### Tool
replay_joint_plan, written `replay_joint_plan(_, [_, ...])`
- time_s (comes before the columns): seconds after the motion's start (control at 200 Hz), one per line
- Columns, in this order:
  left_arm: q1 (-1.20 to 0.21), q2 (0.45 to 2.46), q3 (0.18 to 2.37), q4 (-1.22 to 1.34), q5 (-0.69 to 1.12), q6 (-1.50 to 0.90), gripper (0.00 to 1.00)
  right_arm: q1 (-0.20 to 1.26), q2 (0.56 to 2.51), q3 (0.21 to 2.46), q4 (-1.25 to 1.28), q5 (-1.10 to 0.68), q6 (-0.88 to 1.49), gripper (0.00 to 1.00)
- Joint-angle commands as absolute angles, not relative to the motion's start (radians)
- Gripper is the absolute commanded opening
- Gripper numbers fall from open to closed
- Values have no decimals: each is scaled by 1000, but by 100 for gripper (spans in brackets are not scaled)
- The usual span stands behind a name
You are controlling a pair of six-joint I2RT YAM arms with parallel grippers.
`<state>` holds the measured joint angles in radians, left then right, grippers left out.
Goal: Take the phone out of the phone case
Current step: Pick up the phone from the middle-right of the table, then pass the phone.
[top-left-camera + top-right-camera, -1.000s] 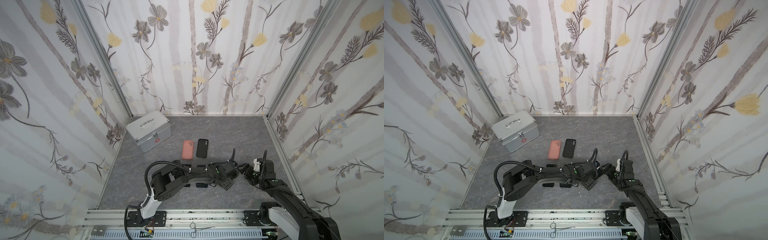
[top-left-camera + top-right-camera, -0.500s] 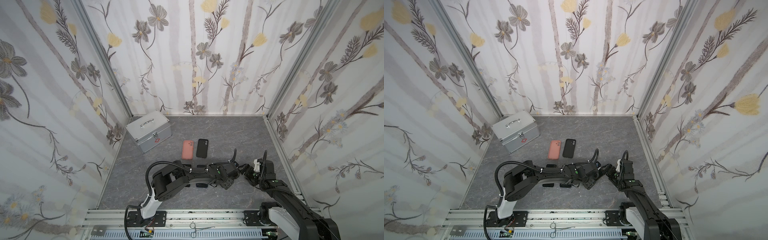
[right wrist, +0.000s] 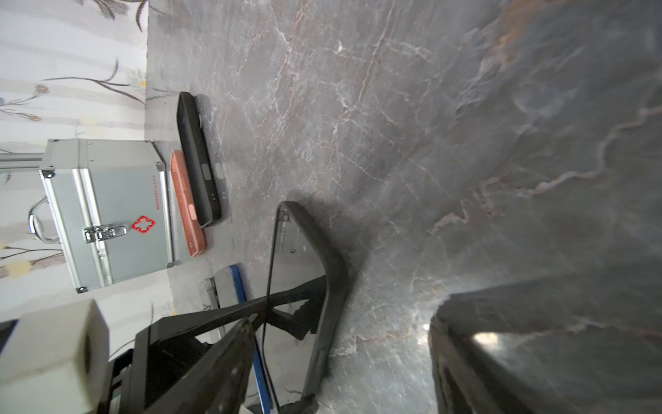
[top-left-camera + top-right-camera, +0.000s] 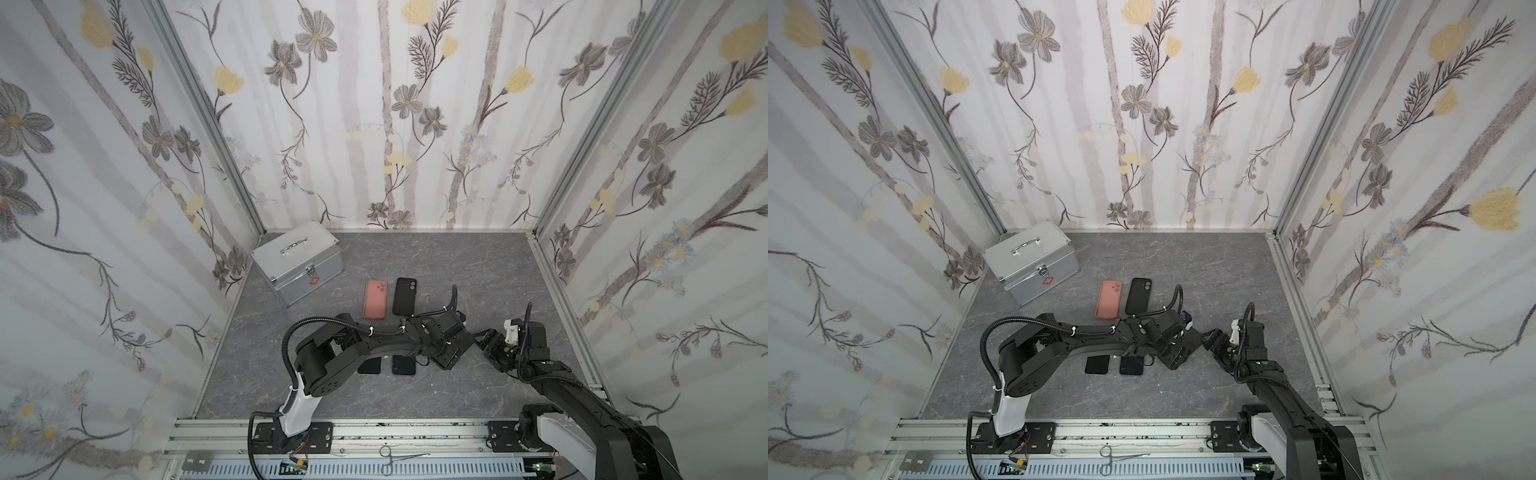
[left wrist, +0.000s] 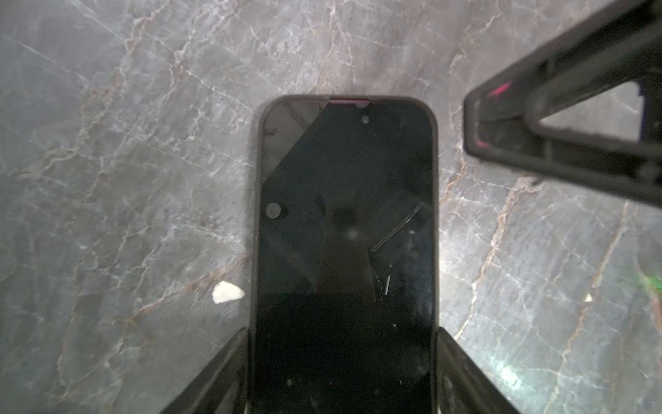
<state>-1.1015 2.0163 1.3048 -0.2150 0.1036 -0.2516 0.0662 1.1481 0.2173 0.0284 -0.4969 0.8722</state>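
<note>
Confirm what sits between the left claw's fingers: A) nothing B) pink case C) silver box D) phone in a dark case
D: the left wrist view shows the phone, screen up in its dark case, with the left claw's fingers against both long sides.

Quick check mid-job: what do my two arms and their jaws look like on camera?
Both are black jointed arms on white base links. The left arm carries a looped corrugated black hose fastened with white ties. The right arm has a similar hose and a white block near its wrist. Small green dots mark the joints. The jaws are black, open triangular frames.
</note>
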Motion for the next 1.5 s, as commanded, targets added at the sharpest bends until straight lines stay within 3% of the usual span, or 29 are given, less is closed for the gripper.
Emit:
replay_joint_plan(0.0, [-1093,2005,1301,-176,202,-293,70,68,1186,202,131,-561,919,75])
replay_joint_plan(0.27, [-1083,1997,1255,-131,259,-316,70,99,1315,179,325,-651,1001,65])
replay_joint_plan(0.719, [-1080,1970,1228,-89,288,-331,71,115,1366,179,427,-661,1028,18])
replay_joint_plan(0.814, [-1078,1955,1230,-84,279,-340,77,115,1332,181,410,-655,1026,10])
replay_joint_plan(0.929, [-1072,1912,1243,-78,257,-358,94,115,1250,192,336,-616,985,0])
replay_joint_plan(0.979, [-1068,1887,1256,-78,246,-368,100,115,1193,202,295,-588,953,0])
replay_joint_plan(1.244, [-1048,1733,1320,-77,13,-485,100,114,899,316,147,-461,794,0])
replay_joint_plan(1.499, [-1037,1595,1244,-28,-87,-485,100,117,911,443,185,-454,734,0])
